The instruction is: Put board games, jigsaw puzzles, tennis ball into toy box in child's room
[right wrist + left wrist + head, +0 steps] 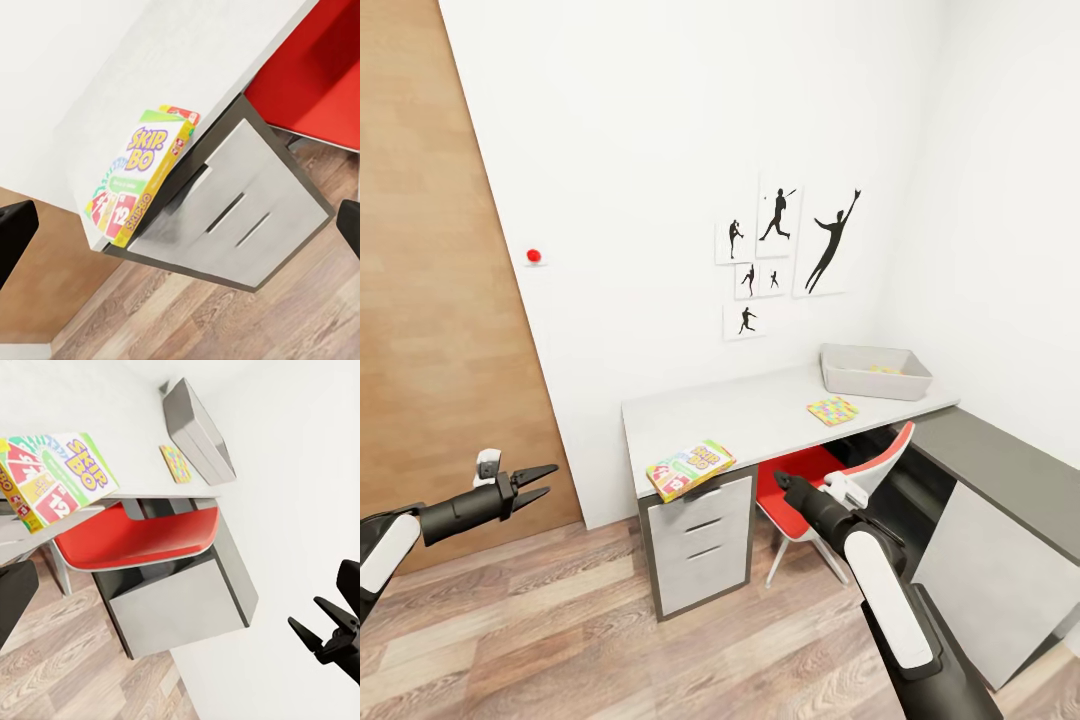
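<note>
**Desk corner, child's room: toys on hand**

Table (760, 415): long pale grey-white top against the white wall, drawer unit (695, 545) beneath its near end, joined at the far corner to a lower dark grey cabinet (1000, 540) with a pale door.

Board game (690, 469): flat rectangular box, yellow edge, green and white cover printed "SKIP-BO" in purple and yellow, with red numbered cards. Lies flat at the table's near edge above the drawers, one corner slightly overhanging.

Jigsaw puzzle (833, 410): thin flat square of yellow, green, pink and blue pieces. Lies on the table just in front of the toy box, apart from it.

Toy box (875, 372): shallow pale grey bin, sloping sides, no lid, at the table's far end by the corner. Something small and yellow-green shows inside; too small to identify.

Chair (815, 480): red seat, white back, tucked under the table.

Left gripper (532, 484): fingers apart, empty, held over the floor beside the wooden door (430, 300).

Right gripper (785, 482): in front of the chair; finger state cannot be told.
</note>
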### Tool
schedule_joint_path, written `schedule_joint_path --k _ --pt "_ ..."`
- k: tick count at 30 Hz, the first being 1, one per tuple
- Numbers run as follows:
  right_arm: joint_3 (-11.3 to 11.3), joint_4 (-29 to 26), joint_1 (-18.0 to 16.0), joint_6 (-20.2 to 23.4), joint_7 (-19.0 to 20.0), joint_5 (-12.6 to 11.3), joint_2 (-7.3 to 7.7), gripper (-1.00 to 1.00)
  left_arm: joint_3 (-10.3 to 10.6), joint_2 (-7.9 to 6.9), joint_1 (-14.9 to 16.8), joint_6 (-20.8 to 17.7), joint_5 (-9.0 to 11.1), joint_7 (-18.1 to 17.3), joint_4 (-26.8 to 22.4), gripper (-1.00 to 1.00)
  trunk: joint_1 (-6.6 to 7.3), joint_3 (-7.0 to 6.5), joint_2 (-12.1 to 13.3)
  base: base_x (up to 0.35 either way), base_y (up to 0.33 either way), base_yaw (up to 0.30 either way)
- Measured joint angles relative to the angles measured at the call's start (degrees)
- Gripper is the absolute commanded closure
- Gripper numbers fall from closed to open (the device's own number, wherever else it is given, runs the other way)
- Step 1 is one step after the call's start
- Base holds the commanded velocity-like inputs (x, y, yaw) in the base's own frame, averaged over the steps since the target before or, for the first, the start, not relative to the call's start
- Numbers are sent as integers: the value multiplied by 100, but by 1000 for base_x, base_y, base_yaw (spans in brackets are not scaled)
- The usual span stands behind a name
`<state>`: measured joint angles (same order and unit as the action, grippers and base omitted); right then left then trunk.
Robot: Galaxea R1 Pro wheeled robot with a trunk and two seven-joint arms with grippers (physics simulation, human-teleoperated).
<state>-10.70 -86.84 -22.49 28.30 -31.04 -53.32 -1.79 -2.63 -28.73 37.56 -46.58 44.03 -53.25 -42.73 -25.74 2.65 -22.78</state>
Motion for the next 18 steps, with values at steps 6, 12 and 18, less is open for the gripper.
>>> schedule_joint_path --k 6,12,18 --pt "0 0 0 0 0 3 0 -100 1 0 0 -17 -3 0 0 -100 2 0 0 165 0 0" --pt "0 0 2 -1 0 1 -4 -100 1 0 0 -10 -1 -1 0 -100 1 0 0 206 0 0" --pt "0 0 2 1 0 3 -1 -100 1 0 0 2 -3 -2 0 -100 0 0 0 58 0 0"
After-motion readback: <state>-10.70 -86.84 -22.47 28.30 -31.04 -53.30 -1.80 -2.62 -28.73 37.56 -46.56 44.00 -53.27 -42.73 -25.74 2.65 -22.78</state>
